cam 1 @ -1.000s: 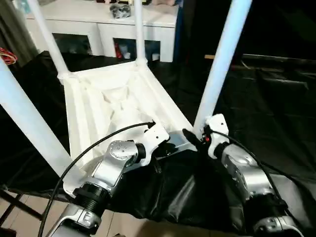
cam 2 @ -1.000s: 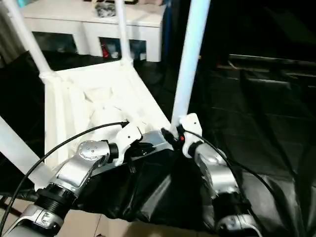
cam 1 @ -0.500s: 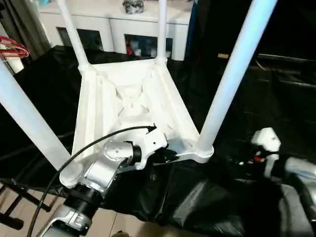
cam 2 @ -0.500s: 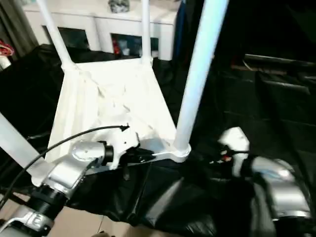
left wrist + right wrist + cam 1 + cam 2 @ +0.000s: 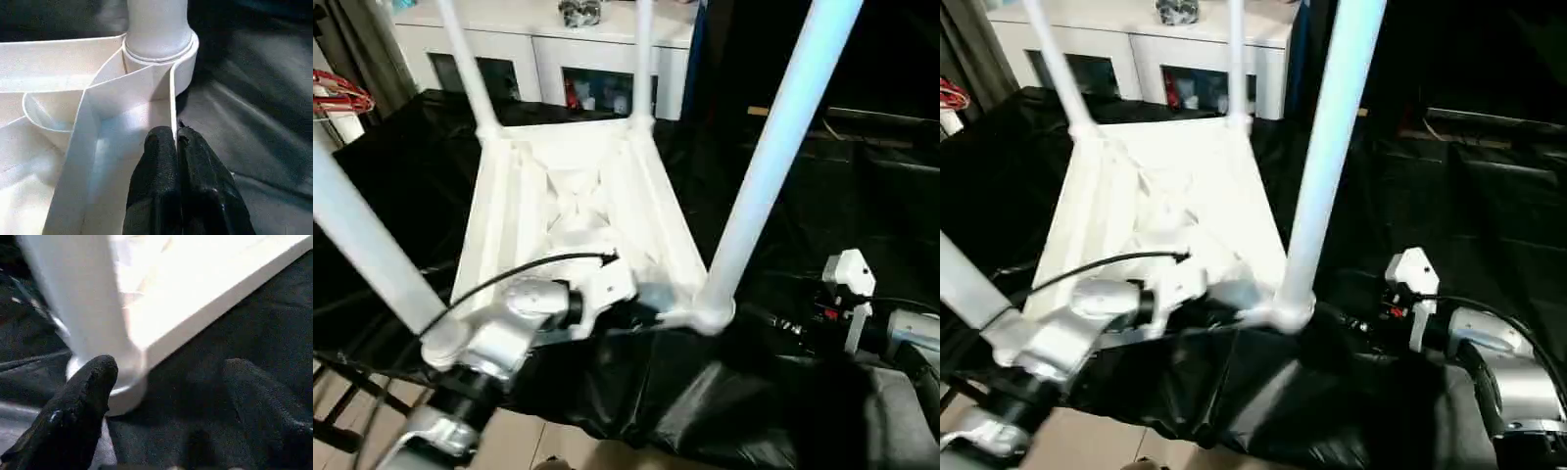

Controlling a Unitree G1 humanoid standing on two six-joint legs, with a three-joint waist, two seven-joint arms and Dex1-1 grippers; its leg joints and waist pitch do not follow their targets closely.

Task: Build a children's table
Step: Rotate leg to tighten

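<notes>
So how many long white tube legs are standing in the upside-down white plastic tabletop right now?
4: far left leg, far right leg, near left leg, and near right leg, one at each corner of the white plastic tabletop.

The white children's table (image 5: 573, 211) is laid upside down, ribbed underside showing, with four tapered legs (image 5: 773, 157) seated in corner sockets.

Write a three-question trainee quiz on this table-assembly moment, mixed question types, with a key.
1. True or false: all four legs stand in the corner sockets of the upside-down table top.
2. The left tool is:
A. shut on the top's edge rib
B. open above a leg
C. holding a cable
3. Fill in: the right tool is ____, holding nothing, facing the near right leg.

Key: 1 true; 2 A; 3 open
</notes>
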